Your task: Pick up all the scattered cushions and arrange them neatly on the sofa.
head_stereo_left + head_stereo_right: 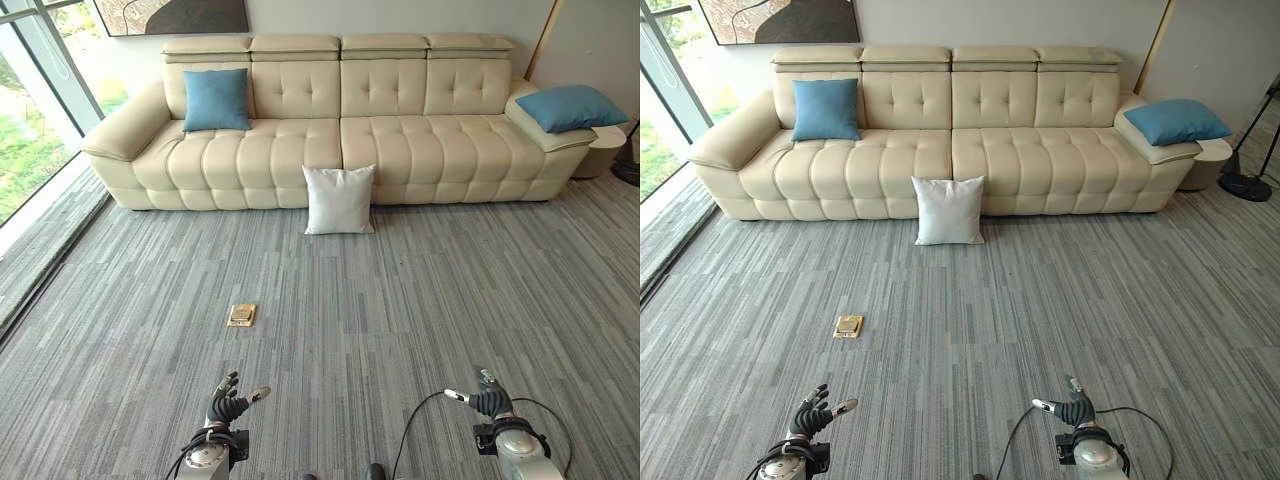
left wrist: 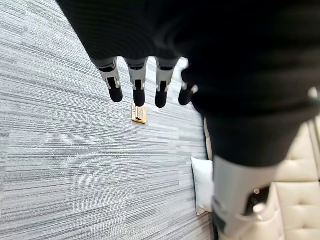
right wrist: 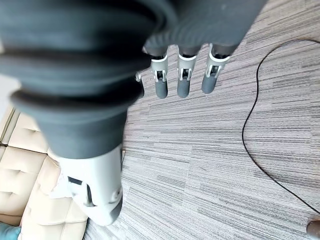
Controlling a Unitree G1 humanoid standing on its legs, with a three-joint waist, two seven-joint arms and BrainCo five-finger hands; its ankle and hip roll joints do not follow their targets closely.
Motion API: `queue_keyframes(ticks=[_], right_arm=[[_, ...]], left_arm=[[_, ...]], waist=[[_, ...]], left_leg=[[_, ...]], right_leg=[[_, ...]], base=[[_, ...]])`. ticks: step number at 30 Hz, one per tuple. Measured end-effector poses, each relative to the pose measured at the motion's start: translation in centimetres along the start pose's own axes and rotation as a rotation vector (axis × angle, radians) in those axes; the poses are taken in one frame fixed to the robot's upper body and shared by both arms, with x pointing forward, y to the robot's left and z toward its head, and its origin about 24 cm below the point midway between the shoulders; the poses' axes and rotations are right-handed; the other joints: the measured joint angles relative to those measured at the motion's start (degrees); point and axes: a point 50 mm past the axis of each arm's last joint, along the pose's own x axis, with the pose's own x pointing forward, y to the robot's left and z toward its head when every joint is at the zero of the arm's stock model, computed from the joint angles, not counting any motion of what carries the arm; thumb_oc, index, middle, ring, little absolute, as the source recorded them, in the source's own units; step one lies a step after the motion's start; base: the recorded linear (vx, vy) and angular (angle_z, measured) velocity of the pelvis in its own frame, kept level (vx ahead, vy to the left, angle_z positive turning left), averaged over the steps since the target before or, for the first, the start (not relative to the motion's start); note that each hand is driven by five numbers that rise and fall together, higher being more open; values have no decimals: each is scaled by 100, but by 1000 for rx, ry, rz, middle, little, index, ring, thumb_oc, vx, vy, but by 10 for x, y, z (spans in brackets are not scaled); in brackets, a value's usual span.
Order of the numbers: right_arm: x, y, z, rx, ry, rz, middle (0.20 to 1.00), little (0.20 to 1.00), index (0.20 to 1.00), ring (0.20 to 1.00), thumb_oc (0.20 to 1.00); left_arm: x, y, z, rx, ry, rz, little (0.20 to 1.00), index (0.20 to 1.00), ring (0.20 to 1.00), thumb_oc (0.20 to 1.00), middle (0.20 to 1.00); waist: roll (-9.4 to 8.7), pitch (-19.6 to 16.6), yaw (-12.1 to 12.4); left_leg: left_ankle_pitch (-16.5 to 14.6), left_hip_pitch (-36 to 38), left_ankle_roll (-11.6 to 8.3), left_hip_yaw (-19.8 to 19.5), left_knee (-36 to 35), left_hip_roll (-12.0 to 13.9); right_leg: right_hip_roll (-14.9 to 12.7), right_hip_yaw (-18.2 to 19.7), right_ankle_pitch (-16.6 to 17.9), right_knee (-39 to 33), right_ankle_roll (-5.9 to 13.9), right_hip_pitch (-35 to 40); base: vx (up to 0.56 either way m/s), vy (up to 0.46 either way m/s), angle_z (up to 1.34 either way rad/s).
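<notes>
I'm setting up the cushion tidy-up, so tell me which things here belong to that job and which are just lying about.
Belong to the job:
white cushion on the carpet, leaning against the sofa front
sofa
blue cushion on the seat
blue cushion on the armrest

Just lying about:
brass floor plate
wall picture

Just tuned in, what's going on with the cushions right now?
Nothing is being handled yet. The left hand and right hand hang open and empty over the carpet, well short of the sofa. A white cushion stands on the floor, leaning against the sofa's front. One blue cushion sits upright on the seat at the left end; another blue cushion lies on the right armrest.
</notes>
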Motion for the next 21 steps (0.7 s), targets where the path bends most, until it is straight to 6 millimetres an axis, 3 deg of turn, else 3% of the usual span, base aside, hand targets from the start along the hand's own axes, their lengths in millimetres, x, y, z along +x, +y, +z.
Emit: queue_keyframes(ticks=[21], right_arm=[[-4,1,-8,-5,24,5,1000,1000,1000,1000,1000]], left_arm=[[0,-1,0,2,1,-20,1000,1000,1000,1000,1000]], waist=[[27,81,-3]], left_leg=[[0,-10,0,-10,0,1]], right_leg=[[1,-9,-11,-1,-13,-28]], base=[[0,0,0]])
